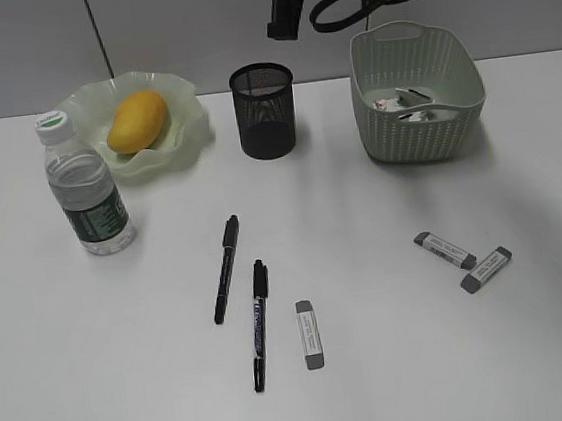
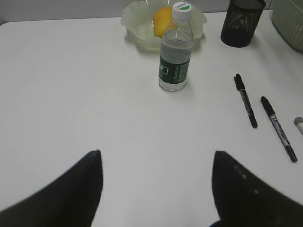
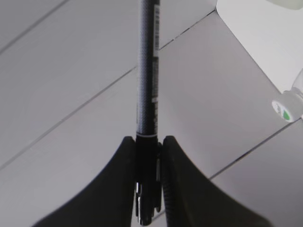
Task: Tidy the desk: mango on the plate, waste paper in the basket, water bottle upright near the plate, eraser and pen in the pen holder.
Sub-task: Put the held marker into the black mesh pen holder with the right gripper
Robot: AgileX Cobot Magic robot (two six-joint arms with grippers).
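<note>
The mango [image 1: 137, 121] lies on the pale green plate [image 1: 184, 130] at the back left. Just in front of it, the water bottle [image 1: 82, 186] stands upright. Behind the desk's middle is the black mesh pen holder [image 1: 263, 110]. White waste paper [image 1: 401, 107] lies inside the basket [image 1: 424, 140]. Two black pens [image 1: 226, 269] [image 1: 260, 323] and three erasers [image 1: 309, 334] [image 1: 444, 250] [image 1: 486, 269] lie on the desk [image 1: 397, 359]. My right gripper [image 3: 147, 139] is shut on a third black pen [image 3: 147, 71], held up in the air. My left gripper [image 2: 157, 153] is open and holds nothing, high over bare desk.
A black arm part [image 1: 281, 14] and cables hang at the top edge of the exterior view, above the pen holder. A grey panelled wall stands behind the desk. The left wrist view shows the bottle [image 2: 175, 52], plate [image 2: 137, 23] and both loose pens [image 2: 245, 100] ahead.
</note>
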